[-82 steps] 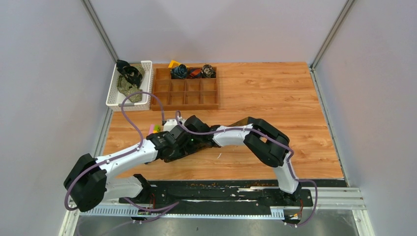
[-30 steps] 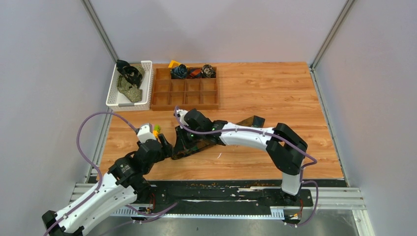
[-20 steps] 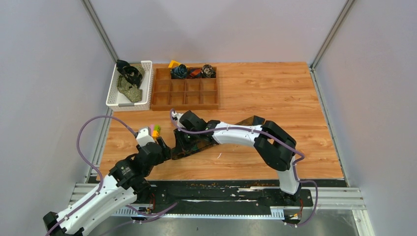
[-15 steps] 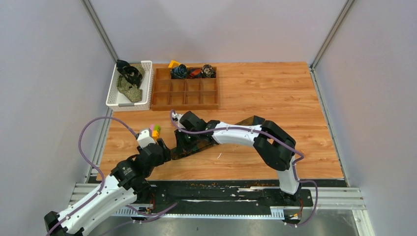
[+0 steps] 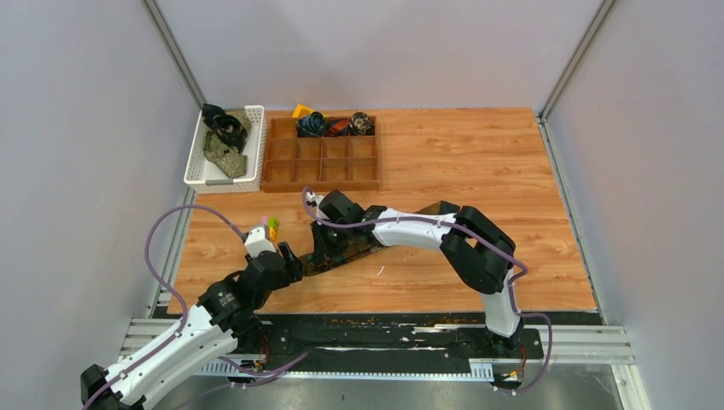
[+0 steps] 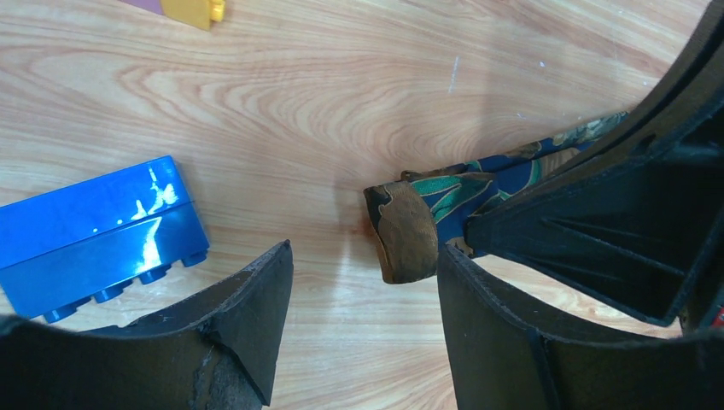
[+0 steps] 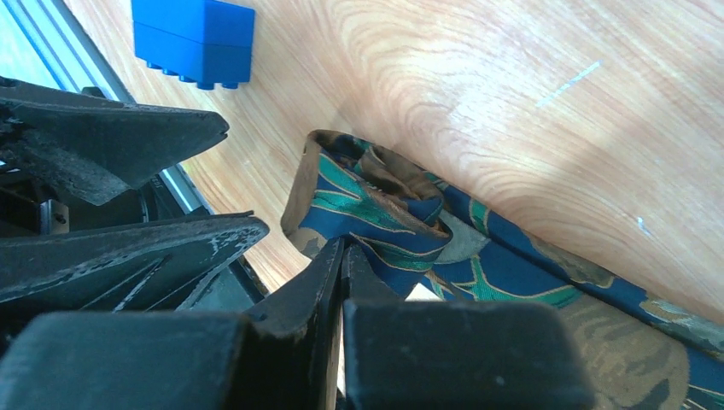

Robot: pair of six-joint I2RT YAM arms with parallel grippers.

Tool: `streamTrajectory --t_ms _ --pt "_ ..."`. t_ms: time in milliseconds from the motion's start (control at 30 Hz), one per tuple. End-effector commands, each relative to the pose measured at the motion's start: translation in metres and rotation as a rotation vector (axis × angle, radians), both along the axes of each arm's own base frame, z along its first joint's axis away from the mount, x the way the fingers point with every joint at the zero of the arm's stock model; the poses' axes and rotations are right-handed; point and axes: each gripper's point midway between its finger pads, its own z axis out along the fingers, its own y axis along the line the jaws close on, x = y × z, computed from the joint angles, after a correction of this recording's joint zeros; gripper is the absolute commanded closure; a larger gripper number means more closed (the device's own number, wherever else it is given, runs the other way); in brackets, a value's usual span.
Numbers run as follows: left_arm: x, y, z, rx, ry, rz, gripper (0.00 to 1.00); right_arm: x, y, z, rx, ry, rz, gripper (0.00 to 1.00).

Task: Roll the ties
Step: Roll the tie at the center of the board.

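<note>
A tie (image 5: 363, 249) patterned in dark blue, green and brown lies slantwise on the wooden table. Its near end (image 7: 384, 209) is curled up into a loop. My right gripper (image 7: 343, 246) is shut, pinching the fabric at that loop. In the left wrist view the folded brown tip of the tie (image 6: 405, 231) sits just inside the right finger of my left gripper (image 6: 363, 248), which is open and holds nothing. From above, the left gripper (image 5: 290, 254) faces the right gripper (image 5: 323, 253) across the tie's end.
A white basket (image 5: 198, 166) holding more ties stands at the back left. Beside it is a wooden compartment tray (image 5: 323, 162) with rolled ties (image 5: 312, 124) in its rear cells. A blue block (image 6: 102, 235) and small bright blocks (image 5: 272, 226) lie near the left gripper.
The left arm has turned and opened its gripper, which has stayed almost in place near the tie's end. The right gripper has stayed shut at the loop.
</note>
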Motion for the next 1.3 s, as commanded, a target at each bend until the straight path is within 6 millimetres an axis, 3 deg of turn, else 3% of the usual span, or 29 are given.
streamTrajectory --t_ms 0,367,967,1267 --pt "0.009 -0.014 0.009 -0.044 -0.055 -0.038 0.31 0.010 -0.002 0.000 0.020 -0.028 -0.005 0.98" --pt "0.016 -0.032 0.008 -0.090 -0.073 -0.090 0.31 0.016 -0.014 -0.010 0.022 -0.005 -0.022 0.99" --pt "0.023 -0.036 -0.021 -0.146 -0.058 -0.057 0.38 0.013 -0.028 -0.032 0.011 0.040 -0.028 1.00" --pt "0.027 -0.041 -0.023 -0.191 -0.090 -0.064 0.42 0.016 -0.027 -0.030 0.019 0.045 -0.030 1.00"
